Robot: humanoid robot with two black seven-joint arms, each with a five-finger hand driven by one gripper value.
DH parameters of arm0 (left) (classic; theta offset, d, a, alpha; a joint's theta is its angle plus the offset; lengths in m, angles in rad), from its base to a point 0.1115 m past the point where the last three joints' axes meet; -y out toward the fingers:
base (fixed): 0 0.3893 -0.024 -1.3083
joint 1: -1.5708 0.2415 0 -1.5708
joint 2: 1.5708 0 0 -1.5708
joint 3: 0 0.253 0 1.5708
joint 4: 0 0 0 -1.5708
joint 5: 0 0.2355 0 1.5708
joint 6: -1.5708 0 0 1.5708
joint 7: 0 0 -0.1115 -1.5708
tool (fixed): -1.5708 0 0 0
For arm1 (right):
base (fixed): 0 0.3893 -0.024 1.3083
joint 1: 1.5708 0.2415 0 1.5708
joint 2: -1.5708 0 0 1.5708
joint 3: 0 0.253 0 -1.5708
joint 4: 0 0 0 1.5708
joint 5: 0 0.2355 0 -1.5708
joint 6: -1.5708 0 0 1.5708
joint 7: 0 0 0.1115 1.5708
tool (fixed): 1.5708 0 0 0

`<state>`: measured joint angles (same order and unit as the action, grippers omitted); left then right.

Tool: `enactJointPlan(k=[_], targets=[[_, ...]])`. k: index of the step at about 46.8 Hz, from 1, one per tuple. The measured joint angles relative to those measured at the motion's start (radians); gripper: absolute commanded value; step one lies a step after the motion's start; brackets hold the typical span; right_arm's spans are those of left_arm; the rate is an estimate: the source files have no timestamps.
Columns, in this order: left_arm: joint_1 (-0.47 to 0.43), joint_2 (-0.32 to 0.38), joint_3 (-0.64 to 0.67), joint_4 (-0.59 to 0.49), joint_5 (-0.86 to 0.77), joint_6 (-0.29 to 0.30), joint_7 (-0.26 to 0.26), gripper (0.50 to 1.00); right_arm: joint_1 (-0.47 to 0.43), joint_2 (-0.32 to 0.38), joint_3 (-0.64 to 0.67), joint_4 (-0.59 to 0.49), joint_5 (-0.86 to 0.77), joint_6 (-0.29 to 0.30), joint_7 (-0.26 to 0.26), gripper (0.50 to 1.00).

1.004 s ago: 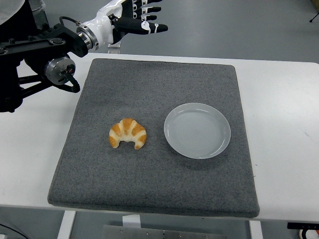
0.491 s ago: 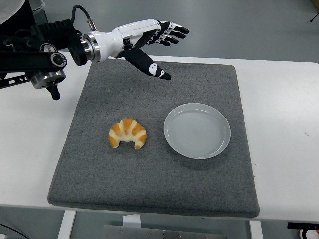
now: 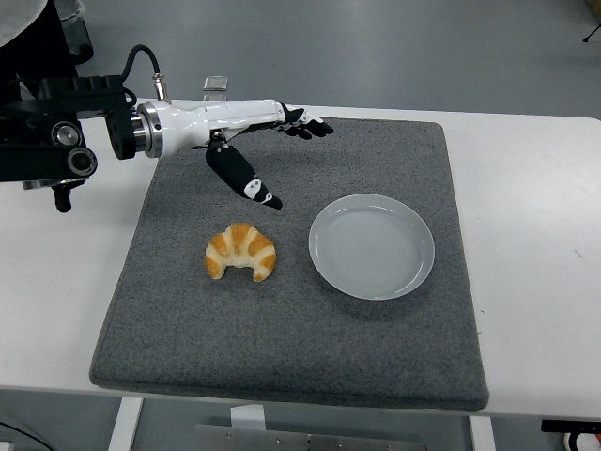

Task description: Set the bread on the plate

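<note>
A golden croissant lies on the grey mat, left of centre. To its right sits an empty pale plate. My left hand reaches in from the left, hovering above and behind the croissant. Its fingers are spread and the thumb points down toward the bread without touching it. The hand holds nothing. The right arm is out of sight.
The mat covers most of the white table. A small clear object stands at the table's far edge behind the arm. Grey floor shows beyond.
My left hand has come down from above the table's far edge and forward over the mat, ending close above the croissant. The croissant and plate stayed put.
</note>
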<state>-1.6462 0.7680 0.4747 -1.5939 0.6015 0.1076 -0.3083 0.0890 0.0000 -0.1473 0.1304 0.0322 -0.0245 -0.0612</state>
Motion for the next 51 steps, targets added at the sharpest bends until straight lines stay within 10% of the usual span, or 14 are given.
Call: enactJointPlan(k=[24, 51], targets=[[0.043, 0.158, 0.010, -0.058, 0.155, -0.071, 0.000, 0.990, 0.000, 0.000, 0.000, 0.000, 0.000, 0.000, 0.000, 0.930], [0.327, 0.128, -0.127, 0.034, 0.334, 0.050, -0.003, 0.992, 0.000, 0.000, 0.000, 0.000, 0.000, 0.000, 0.000, 0.930]])
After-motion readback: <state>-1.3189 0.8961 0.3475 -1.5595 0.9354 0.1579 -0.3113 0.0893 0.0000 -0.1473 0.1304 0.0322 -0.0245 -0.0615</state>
